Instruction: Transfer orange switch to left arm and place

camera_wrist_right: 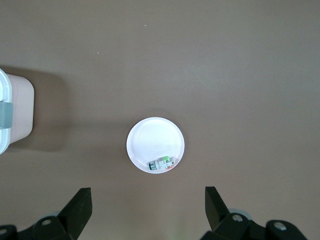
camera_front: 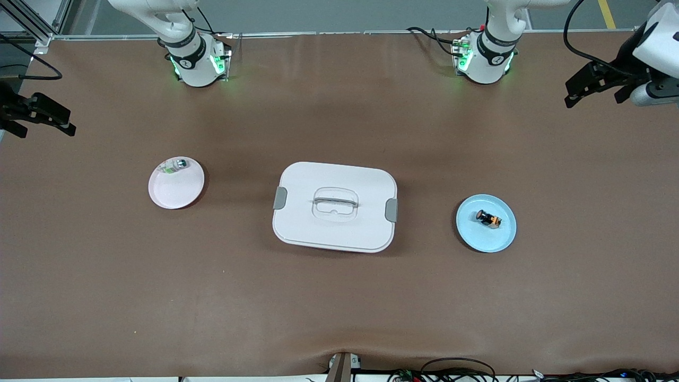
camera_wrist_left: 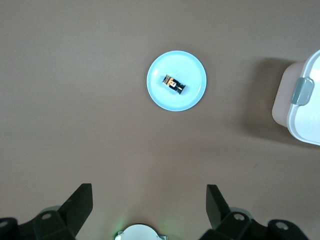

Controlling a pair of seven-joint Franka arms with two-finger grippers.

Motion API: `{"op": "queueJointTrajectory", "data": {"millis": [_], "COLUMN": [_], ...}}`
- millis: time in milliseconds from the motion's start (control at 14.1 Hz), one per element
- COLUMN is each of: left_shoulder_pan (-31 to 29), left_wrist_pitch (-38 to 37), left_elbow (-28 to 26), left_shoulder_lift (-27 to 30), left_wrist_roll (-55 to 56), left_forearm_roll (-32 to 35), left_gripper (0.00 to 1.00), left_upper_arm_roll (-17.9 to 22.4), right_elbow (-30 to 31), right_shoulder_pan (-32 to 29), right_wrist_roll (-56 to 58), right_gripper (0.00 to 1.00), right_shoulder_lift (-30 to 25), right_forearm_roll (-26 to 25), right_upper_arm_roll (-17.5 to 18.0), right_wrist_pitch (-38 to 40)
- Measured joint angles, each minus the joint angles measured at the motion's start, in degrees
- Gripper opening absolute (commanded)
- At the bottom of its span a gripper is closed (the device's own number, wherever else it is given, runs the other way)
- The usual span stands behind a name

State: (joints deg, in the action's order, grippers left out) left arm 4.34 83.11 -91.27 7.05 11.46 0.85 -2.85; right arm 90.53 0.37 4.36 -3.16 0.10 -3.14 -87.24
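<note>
Orange switch (camera_front: pixel 489 218) on blue plate (camera_front: pixel 504 239), well apart from open left gripper (camera_front: pixel 594 87)

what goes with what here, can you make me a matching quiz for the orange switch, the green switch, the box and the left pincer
Things:
1. orange switch
2. small clear-silver switch with green part
3. box
4. left pincer

Places or states:
A. on the table between the two plates, lid on
B. open, up over the left arm's end of the table
C. on the blue plate
D. on the pink plate

Pairs: 1-C, 2-D, 3-A, 4-B
</note>
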Motion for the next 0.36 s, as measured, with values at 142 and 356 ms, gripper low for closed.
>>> {"op": "queueJointTrajectory", "data": {"millis": [142, 356], "left_shoulder_pan": [0.0, 0.0], "left_wrist_pitch": [0.0, 0.0], "left_elbow": [0.9, 1.2], "left_shoulder_lift": [-1.2, -2.2], "left_wrist_roll": [0.0, 0.0], "left_forearm_roll": [0.1, 0.1], "left_gripper": [1.0, 1.0], "left_upper_arm_roll": [0.0, 0.0], "right_elbow": [-0.1, -0.4], "right_shoulder_pan": [0.0, 0.0], "right_wrist_roll": [0.0, 0.0], "right_gripper": [1.0, 1.0], "right_shoulder_lift": [0.0, 0.0], "right_forearm_roll": [0.0, 0.0], "right_upper_arm_roll": [0.0, 0.0], "right_wrist_pitch": [0.0, 0.0]}}
